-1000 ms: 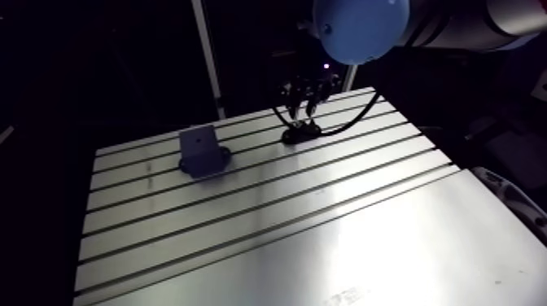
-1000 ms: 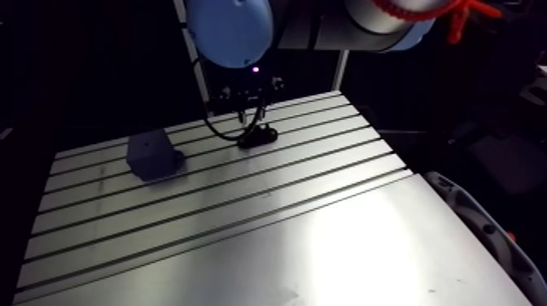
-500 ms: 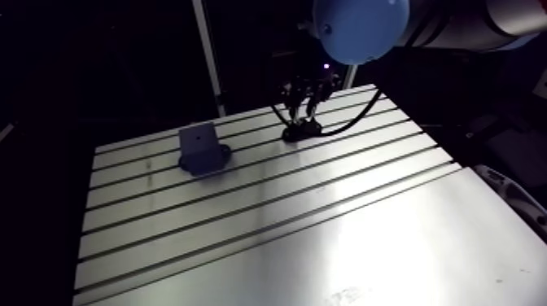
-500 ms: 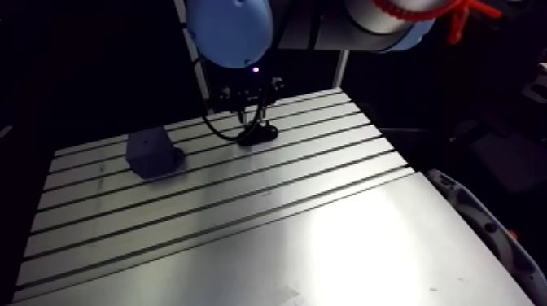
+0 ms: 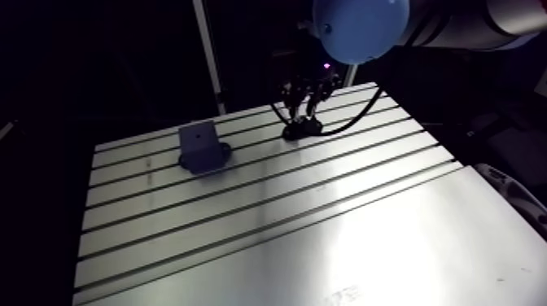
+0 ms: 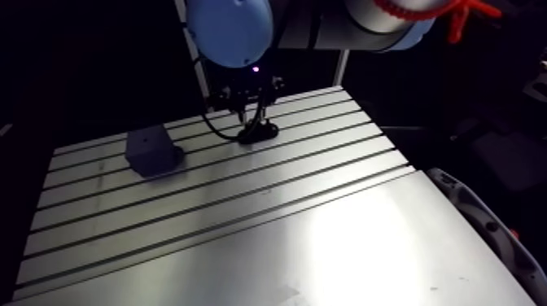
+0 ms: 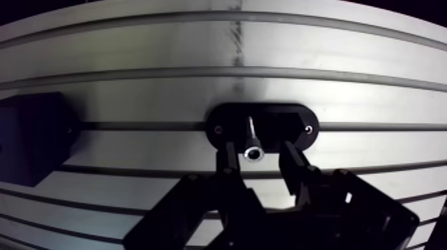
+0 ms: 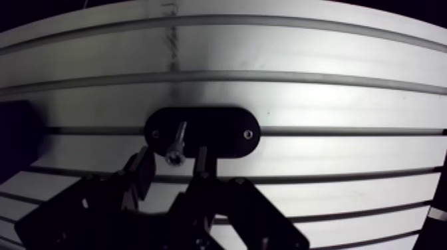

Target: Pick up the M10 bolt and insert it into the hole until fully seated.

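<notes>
The gripper (image 7: 258,154) hangs straight down over the far part of the table (image 5: 269,236), right above a black oval plate (image 7: 286,126) that lies flat across one of the table's slots. The bolt (image 7: 252,141) stands upright in the middle of that plate, shank down and head up (the head shows as a bright ring with a dark centre). In the wrist view the head sits between the two fingers (image 7: 230,159), close to their tips. The fingers are spread apart, one on either side of the bolt, and a strip of the dark plate or bright table shows between the head and each finger, so they are not clamped on it. Whether the tips are level with the head or a little above it cannot be read from these views.

The plate has a small screw near each rounded end (image 7: 308,128).

A dark block (image 5: 200,148) stands on the table well to one side of the plate, on the same run of slots, with a small hole in the face turned toward the arm view (in the wrist view only its dark corner shows beside the gripper). The bolt and the block are well apart.
</notes>
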Controlling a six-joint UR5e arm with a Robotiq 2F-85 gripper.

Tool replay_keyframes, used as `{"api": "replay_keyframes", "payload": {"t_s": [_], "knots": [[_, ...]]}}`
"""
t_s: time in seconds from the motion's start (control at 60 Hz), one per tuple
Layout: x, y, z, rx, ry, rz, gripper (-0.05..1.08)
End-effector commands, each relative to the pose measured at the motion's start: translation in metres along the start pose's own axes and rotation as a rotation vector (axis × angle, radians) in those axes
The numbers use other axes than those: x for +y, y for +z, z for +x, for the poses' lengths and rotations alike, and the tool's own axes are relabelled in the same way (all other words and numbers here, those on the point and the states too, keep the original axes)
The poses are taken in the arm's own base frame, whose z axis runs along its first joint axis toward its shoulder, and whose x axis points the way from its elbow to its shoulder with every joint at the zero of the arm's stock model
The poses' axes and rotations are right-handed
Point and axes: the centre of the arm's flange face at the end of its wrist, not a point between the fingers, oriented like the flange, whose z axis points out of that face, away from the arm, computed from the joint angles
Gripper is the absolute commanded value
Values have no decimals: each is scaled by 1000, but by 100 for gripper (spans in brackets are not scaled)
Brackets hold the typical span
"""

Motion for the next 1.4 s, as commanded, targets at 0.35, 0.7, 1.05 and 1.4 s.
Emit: {"api": "replay_keyframes", "payload": {"t_s": [0.35, 0.7, 1.05, 1.4], "knots": [[0, 8, 1, -12, 2, 3, 55], [2, 8, 0, -12, 7, -26, 55], [-1, 10, -1, -16, 6, -23, 55], [-1, 12, 0, -18, 4, -21, 55]]}}
